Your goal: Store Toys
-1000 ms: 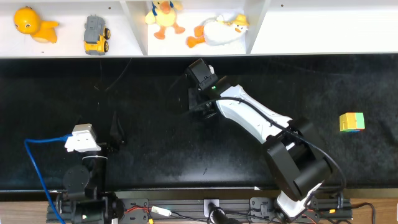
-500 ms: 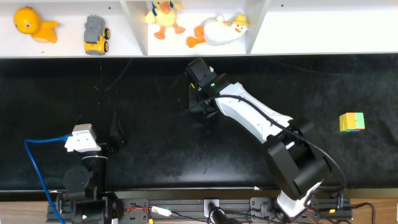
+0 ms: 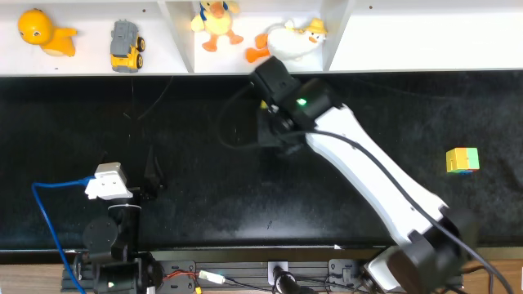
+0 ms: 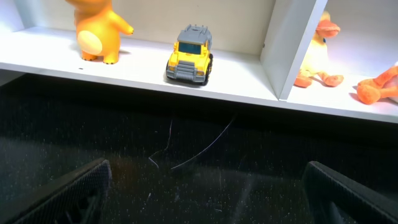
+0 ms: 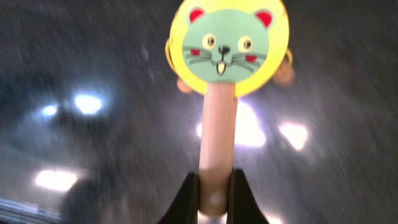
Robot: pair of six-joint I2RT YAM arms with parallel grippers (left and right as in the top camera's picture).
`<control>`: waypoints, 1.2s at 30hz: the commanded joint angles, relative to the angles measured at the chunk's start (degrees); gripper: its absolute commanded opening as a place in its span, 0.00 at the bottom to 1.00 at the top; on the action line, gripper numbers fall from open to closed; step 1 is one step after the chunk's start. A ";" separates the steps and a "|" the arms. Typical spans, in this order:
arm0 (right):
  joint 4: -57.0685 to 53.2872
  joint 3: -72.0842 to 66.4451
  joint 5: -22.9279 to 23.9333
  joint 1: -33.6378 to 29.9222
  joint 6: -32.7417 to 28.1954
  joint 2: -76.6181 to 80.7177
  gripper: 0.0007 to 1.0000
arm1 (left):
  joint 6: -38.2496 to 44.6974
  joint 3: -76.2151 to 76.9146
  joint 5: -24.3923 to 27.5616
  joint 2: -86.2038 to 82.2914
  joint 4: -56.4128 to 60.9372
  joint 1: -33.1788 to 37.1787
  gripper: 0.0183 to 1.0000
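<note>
A hand-drum toy (image 5: pixel 229 42) with a green cat face on a yellow disc and a wooden handle (image 5: pixel 217 137) hangs above the black table, with my right gripper (image 5: pixel 213 188) shut on the handle's end. From above, the right gripper (image 3: pixel 276 129) is just in front of the white shelf (image 3: pixel 343 49), near its middle bay. My left gripper (image 4: pixel 208 179) stands open and well above the mat at the near left, facing the shelf, with nothing between its fingers. The top view hides the drum under the right arm.
The shelf holds an orange dinosaur-like figure, a yellow truck (image 3: pixel 127 45), a yellow duck plush (image 3: pixel 216 23) and a white goose plush (image 3: pixel 290 39). A multicoloured cube (image 3: pixel 462 160) lies on the mat at the far right. A blue cable (image 3: pixel 49 216) loops by the left arm.
The right arm has stretched out and risen toward the shelf with the drum toy in its gripper. The left arm has not moved.
</note>
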 commanded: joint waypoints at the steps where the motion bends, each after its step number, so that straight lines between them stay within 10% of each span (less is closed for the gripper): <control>1: -4.50 -1.11 3.76 -0.28 3.89 -5.75 0.04 | -0.61 -0.55 -0.72 -0.70 0.15 -0.37 1.00; 11: -6.58 -7.45 8.11 -12.59 6.62 -14.14 0.04 | -0.59 -0.55 -0.72 -0.70 0.15 -0.37 1.00; 25: 10.86 -8.37 1.01 -36.39 -10.25 -12.90 0.04 | -0.61 -0.55 -0.72 -0.70 0.15 -0.37 1.00; 36: 26.14 -8.35 -1.40 -39.78 -16.87 -0.35 0.05 | -0.61 -0.55 -0.72 -0.70 0.15 -0.35 1.00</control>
